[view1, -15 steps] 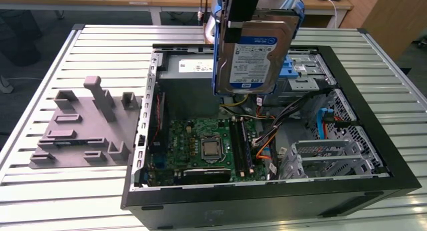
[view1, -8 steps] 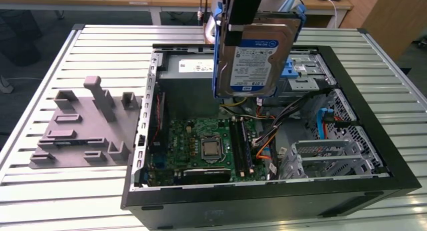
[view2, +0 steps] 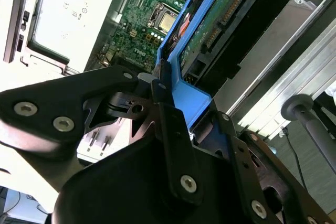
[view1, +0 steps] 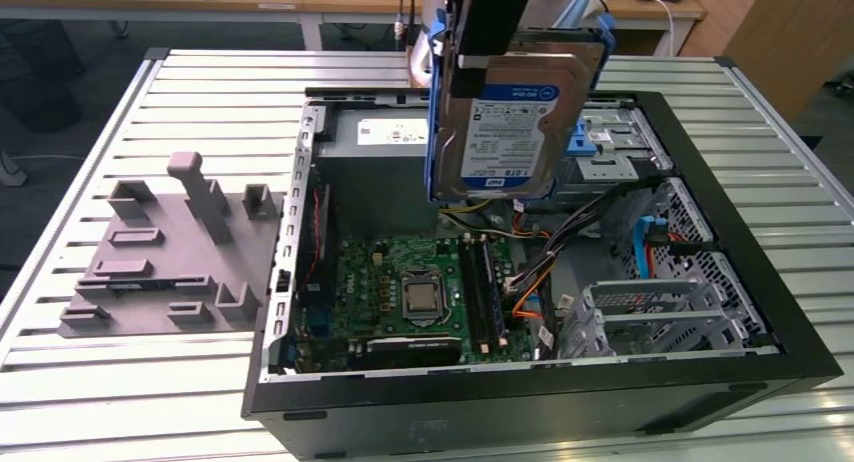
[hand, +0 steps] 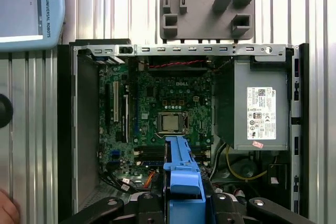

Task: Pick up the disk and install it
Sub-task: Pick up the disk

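The disk [view1: 514,122], a silver hard drive with a blue-and-white label and blue rails, hangs upright over the back of the open computer case [view1: 534,387]. My gripper [view1: 491,57] is shut on its upper end. In the second wrist view the disk's green circuit side [view2: 210,30] and blue rail run away from my gripper [view2: 170,103], high above the motherboard [view2: 142,30]. The first wrist view looks straight down with the blue rail [hand: 182,169] over the motherboard [hand: 163,108].
A metal drive cage with a blue latch [view1: 603,147] sits in the case just beyond the disk. A grey box with a white sticker [hand: 260,114] fills one case corner. A grey moulded fixture [view1: 174,247] lies at the exterior view's left. A pendant [hand: 26,9] and a hand [hand: 5,211] lie beside the case.
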Available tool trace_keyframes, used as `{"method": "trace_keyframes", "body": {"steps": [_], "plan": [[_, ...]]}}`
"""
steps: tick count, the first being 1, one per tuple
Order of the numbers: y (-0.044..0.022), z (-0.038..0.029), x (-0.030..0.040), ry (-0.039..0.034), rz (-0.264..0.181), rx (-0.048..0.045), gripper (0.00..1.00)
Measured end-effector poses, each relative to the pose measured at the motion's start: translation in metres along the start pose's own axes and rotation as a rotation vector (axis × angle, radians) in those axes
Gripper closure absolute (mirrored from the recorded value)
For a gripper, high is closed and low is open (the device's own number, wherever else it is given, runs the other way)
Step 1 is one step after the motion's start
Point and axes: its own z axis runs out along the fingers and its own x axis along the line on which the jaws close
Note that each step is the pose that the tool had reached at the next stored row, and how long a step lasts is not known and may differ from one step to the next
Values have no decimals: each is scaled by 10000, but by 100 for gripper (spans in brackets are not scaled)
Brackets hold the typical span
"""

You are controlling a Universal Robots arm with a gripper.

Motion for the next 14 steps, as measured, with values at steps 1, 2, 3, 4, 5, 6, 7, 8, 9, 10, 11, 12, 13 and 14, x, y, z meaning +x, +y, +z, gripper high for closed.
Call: {"method": "trace_keyframes", "body": {"steps": [1,2,3,4,5,6,7,8,9,10,11,12,13,14], "plan": [[0,0,6,0,0,0,64],[0,1,13,0,0,0,64],[0,1,19,0,0,0,64],[-1,1,26,0,0,0,64],[-1,2,31,0,0,0,64],[-1,2,37,0,0,0,64],[-1,2,42,1,1,0,64],[-1,3,48,0,0,0,64],[-1,3,54,0,1,1,64],[-1,3,60,0,0,1,64],[-1,3,65,1,0,0,64],[-2,4,70,1,0,0,64],[-2,4,76,1,0,0,64],[-2,5,81,0,0,1,64]]}}
